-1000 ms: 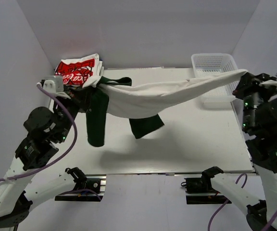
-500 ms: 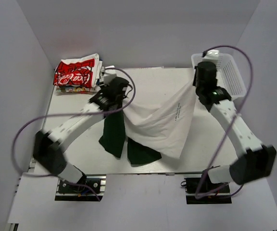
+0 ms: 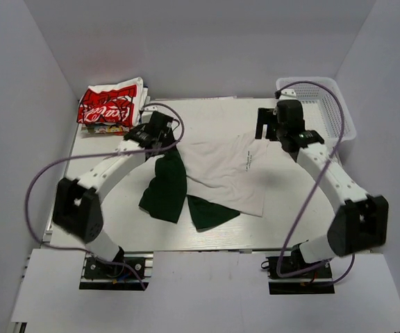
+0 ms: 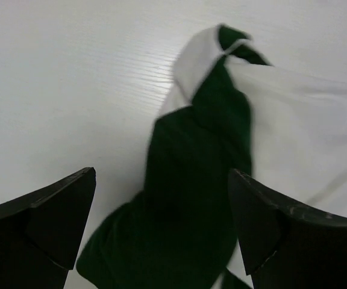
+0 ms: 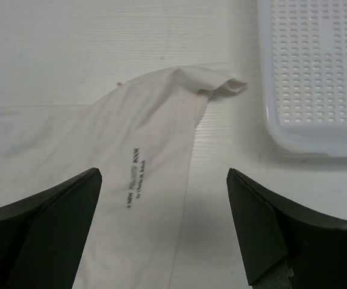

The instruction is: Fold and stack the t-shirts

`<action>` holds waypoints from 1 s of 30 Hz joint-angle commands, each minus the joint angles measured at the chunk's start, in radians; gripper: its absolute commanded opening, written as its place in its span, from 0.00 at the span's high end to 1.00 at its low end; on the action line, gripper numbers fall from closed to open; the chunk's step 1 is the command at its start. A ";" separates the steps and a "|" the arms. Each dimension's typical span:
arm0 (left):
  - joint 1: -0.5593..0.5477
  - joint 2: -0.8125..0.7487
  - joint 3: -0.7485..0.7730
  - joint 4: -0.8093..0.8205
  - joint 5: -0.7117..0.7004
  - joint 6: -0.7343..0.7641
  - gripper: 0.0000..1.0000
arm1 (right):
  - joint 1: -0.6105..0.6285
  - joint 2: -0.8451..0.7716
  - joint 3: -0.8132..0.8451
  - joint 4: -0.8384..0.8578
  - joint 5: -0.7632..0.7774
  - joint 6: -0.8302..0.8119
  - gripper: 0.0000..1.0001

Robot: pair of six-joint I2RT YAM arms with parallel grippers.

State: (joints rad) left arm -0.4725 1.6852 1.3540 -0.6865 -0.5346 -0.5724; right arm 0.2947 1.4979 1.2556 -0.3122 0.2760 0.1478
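A white t-shirt (image 3: 221,166) with dark green sleeves (image 3: 164,189) lies spread and rumpled on the table, small black lettering showing on it. My left gripper (image 3: 164,139) hovers open above its far left corner; in the left wrist view the green sleeve (image 4: 188,198) lies below the open gripper (image 4: 161,226), touching neither finger. Above the shirt's far right corner my right gripper (image 3: 264,126) also stands open; the right wrist view shows the white cloth (image 5: 143,168) under the gripper (image 5: 161,226). The folded t-shirts (image 3: 111,104), red print on top, are stacked at the far left corner.
A white mesh basket (image 3: 328,104) stands at the far right corner, its rim (image 5: 294,135) close to the right gripper. The table's near edge (image 3: 207,244) runs just below the lower sleeve (image 3: 210,212).
Both grippers have opened and let go of the shirt. It was stretched in the air between them; now it has dropped flat onto the table, with both arms reaching to its far edge.
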 commanded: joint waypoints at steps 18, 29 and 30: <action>-0.274 -0.375 -0.664 0.183 0.676 -0.032 0.08 | 0.027 -0.484 -0.656 0.145 -0.296 0.225 0.10; -0.386 -0.167 -0.567 0.068 0.449 -0.032 0.62 | 0.027 -0.522 -0.729 -0.002 -0.288 0.295 0.10; -0.400 -0.157 -0.567 0.059 0.409 -0.032 0.69 | 0.027 -0.522 -0.728 -0.008 -0.287 0.297 0.10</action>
State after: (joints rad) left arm -0.8417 1.4975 0.7872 -0.5774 -0.0441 -0.6010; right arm 0.3267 1.0027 0.5381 -0.2871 -0.0116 0.4152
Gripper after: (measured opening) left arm 0.359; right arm 0.902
